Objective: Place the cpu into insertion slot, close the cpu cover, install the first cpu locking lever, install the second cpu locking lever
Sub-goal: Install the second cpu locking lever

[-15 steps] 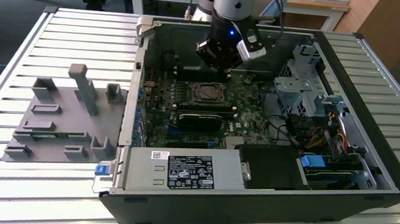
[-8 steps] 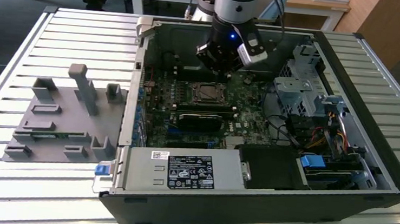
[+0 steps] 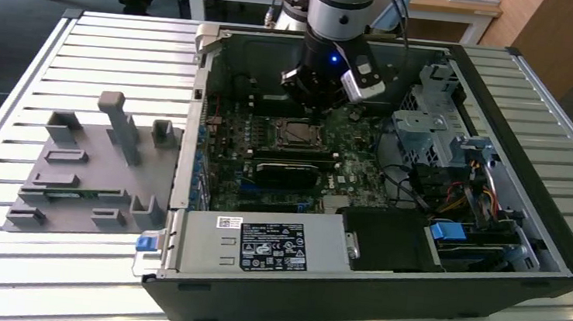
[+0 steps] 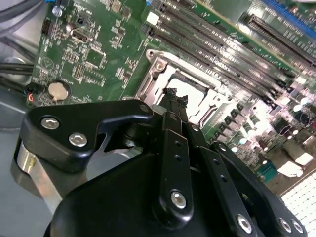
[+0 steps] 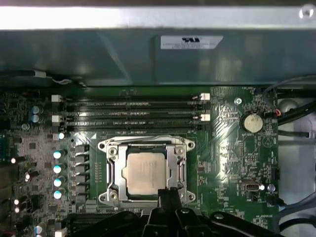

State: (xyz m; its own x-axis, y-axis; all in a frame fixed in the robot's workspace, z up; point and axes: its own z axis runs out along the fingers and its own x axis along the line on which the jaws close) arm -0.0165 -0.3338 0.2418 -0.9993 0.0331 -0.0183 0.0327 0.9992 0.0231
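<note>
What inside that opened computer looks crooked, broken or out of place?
Nothing stands out. The cpu sits square in the insertion slot with the cpu cover lying flat around it. The pincer is right at the cover's edge. The memory slots run straight and parallel.

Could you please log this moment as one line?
cpu: seated in insertion slot | cpu cover: closed | gripper: at cover's edge

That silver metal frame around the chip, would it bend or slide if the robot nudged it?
The cpu cover is thin cut-out metal lying flat over the cpu, so it probably flexes slightly rather than sliding. It looks light. The gripper sits at its edge.
</note>
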